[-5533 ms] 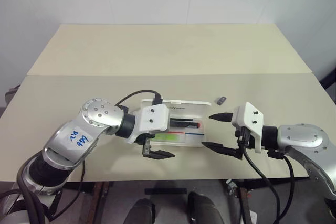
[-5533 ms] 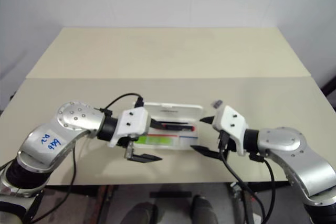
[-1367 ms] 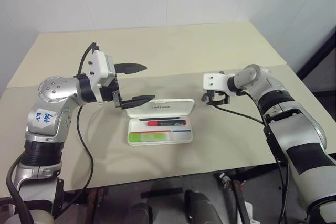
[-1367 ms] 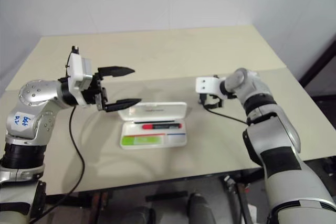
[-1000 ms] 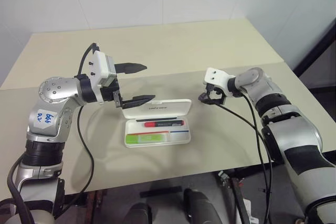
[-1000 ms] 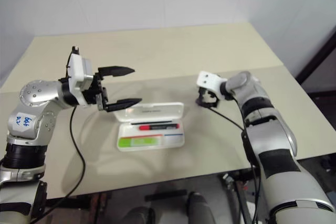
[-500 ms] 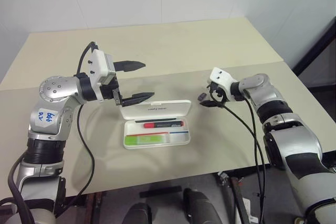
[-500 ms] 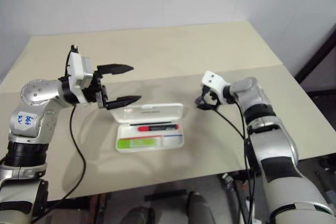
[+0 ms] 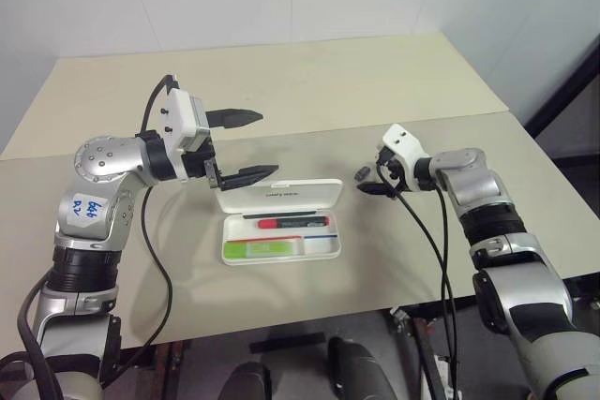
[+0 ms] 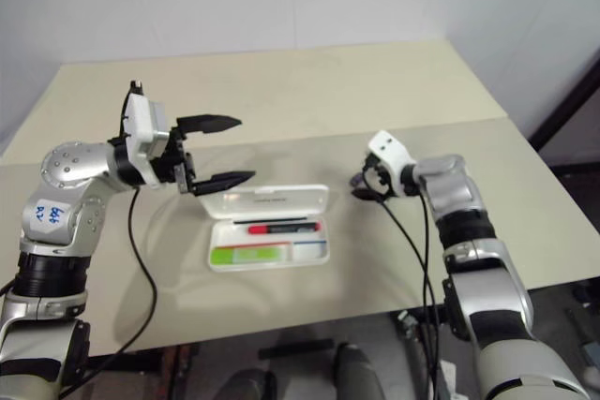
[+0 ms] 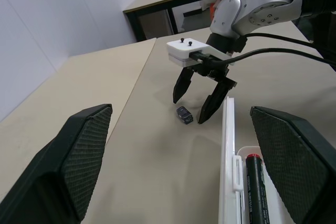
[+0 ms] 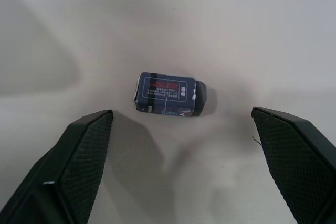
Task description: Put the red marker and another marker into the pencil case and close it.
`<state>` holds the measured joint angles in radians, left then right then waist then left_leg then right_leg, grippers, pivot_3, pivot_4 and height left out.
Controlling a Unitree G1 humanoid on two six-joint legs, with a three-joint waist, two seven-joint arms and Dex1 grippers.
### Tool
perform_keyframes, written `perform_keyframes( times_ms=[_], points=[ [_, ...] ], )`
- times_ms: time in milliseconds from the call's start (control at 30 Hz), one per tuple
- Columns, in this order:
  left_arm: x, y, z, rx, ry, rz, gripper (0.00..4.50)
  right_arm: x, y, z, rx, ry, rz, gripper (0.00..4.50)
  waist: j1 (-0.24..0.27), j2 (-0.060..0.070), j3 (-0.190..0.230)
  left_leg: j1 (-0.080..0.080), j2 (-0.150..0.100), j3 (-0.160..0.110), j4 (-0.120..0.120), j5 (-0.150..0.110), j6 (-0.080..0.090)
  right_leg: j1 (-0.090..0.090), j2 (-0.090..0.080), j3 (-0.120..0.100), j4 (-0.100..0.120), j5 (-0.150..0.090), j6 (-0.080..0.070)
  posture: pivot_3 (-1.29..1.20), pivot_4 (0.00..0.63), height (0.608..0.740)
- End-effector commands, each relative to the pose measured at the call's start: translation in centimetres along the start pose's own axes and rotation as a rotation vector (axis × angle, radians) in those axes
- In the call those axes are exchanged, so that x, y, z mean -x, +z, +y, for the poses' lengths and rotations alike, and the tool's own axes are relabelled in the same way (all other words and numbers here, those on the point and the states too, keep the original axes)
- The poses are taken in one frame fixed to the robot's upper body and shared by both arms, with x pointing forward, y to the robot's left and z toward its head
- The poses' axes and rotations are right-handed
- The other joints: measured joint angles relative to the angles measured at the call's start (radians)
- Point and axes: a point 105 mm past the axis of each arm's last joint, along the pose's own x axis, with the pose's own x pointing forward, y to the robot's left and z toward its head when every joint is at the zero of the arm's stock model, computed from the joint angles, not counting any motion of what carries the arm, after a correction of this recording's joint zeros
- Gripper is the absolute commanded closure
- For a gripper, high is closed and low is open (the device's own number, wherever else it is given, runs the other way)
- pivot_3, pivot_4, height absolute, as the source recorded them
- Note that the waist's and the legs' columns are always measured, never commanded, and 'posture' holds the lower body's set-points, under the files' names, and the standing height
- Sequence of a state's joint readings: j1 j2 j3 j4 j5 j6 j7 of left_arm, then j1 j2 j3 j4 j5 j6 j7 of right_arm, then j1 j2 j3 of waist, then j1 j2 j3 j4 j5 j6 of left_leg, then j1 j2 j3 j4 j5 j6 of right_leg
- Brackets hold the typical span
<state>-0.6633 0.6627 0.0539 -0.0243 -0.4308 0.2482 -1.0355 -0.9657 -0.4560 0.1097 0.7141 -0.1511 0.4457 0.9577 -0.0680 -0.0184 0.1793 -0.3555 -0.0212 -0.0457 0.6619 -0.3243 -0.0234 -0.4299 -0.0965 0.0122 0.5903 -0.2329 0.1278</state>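
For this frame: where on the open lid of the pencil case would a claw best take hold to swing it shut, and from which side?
Probably the lid's free far long edge, approached from the far side of the pencil case. The lid lies opened back from the tray, hinged along the tray's far wall, so that edge gives the most leverage. The open left claw hovers above its left end, and is the nearer one.

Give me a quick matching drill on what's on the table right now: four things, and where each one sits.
Things:
1. red marker
2. green highlighter
3. small dark block
4. left gripper

Places:
A. on the bare table between the right gripper's open fingers
B. front row of the open case
C. raised, open, over the case's lid
D. back row of the case, next to the lid

Pairs: 1-D, 2-B, 3-A, 4-C
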Motion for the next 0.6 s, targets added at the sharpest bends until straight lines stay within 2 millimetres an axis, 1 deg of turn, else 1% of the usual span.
perform_keyframes(
  times_ms=[33, 167, 267, 400, 600],
  points=[
    [-0.4, 1.0, -0.1, -0.014, -0.033, -0.023, 0.04, -0.8, -0.1, 1.2, -0.024, 0.022, -0.003, 0.0, 0.0, 0.0, 0.0, 0.0, 0.0, 0.0, 0.0, 0.0, 0.0, 0.0, 0.0, 0.0, 0.0, 0.0, 0.0, 0.0, 0.15, 0.74],
    [-0.2, 0.2, -0.2, 0.048, -0.074, 0.021, 0.04, -1.1, -0.1, 1.5, -0.03, 0.017, -0.006, 0.0, -0.001, 0.0, 0.0, 0.001, 0.0, 0.001, 0.0, 0.0, 0.0, 0.0, 0.001, 0.001, 0.001, 0.0, 0.0, 0.0, 0.15, 0.74],
    [0.0, -0.4, 0.3, 0.073, -0.094, 0.059, 0.04, -1.3, 0.2, 1.7, -0.035, 0.013, -0.018, 0.0, -0.006, 0.0, 0.0, 0.001, 0.0, 0.001, 0.0, -0.002, 0.004, 0.0, 0.001, 0.001, 0.002, 0.0, 0.0, 0.0, 0.15, 0.74],
    [0.1, -0.5, 1.2, 0.071, -0.093, 0.071, 0.04, -1.5, 0.6, 1.9, -0.041, 0.008, -0.047, 0.0, -0.009, 0.0, 0.0, 0.001, 0.0, 0.001, 0.0, -0.002, 0.004, 0.0, 0.001, 0.001, 0.002, 0.0, 0.0, 0.0, 0.15, 0.74],
    [-0.1, -0.4, 1.5, 0.056, -0.094, 0.064, 0.04, -1.8, 1.2, 2.4, -0.048, 0.012, -0.084, 0.0, -0.016, 0.0, 0.0, 0.001, 0.001, 0.001, 0.0, -0.002, 0.004, 0.0, 0.001, 0.003, 0.001, 0.0, 0.0, 0.0, 0.15, 0.74]
  ],
)
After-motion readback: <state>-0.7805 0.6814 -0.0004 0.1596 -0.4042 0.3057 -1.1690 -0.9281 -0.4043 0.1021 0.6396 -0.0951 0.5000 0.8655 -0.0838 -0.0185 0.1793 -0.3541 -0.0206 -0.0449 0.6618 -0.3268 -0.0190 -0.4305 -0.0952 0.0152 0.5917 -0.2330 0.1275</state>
